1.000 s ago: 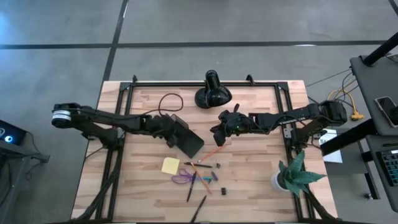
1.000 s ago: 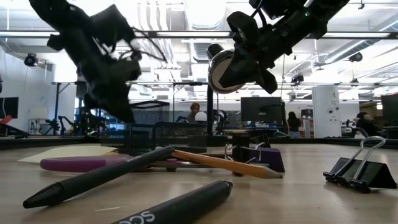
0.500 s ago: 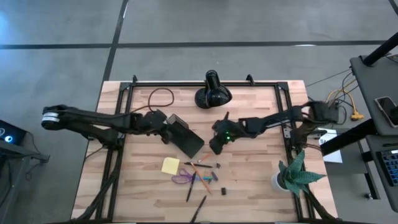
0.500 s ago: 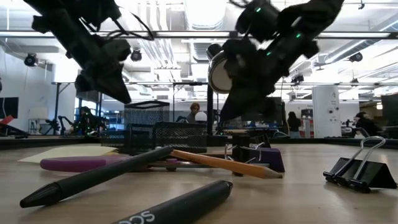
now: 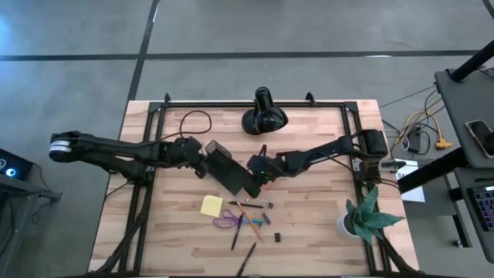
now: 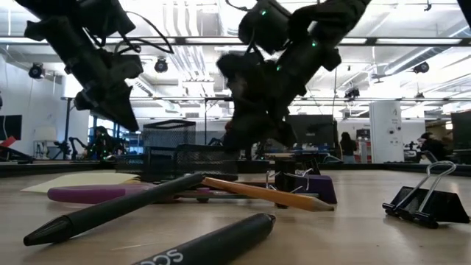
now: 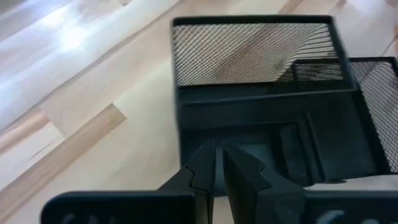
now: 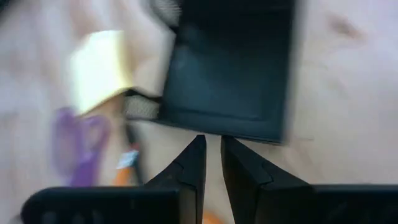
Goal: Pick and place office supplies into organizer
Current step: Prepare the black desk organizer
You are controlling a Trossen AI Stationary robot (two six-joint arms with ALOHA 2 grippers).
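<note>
Two end effectors flank the organizer (image 5: 229, 171). Right end effector (image 5: 255, 178), fingers pressed nearly together with nothing between them, sits at its near corner; left end effector (image 5: 204, 157), fingers also close together and empty, at the opposite end. Sticky-note pad (image 5: 211, 205), scissors (image 5: 227, 222), pencil (image 5: 248, 220) and pens (image 5: 238, 234) lie loose on the table (image 5: 324, 193) just beyond. Risk: either arm nudging the light organizer would slide or tip it into the supplies.

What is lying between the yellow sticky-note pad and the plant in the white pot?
In the high view, pens, an orange pencil and small dark bits lie between the pad and the plant.
</note>
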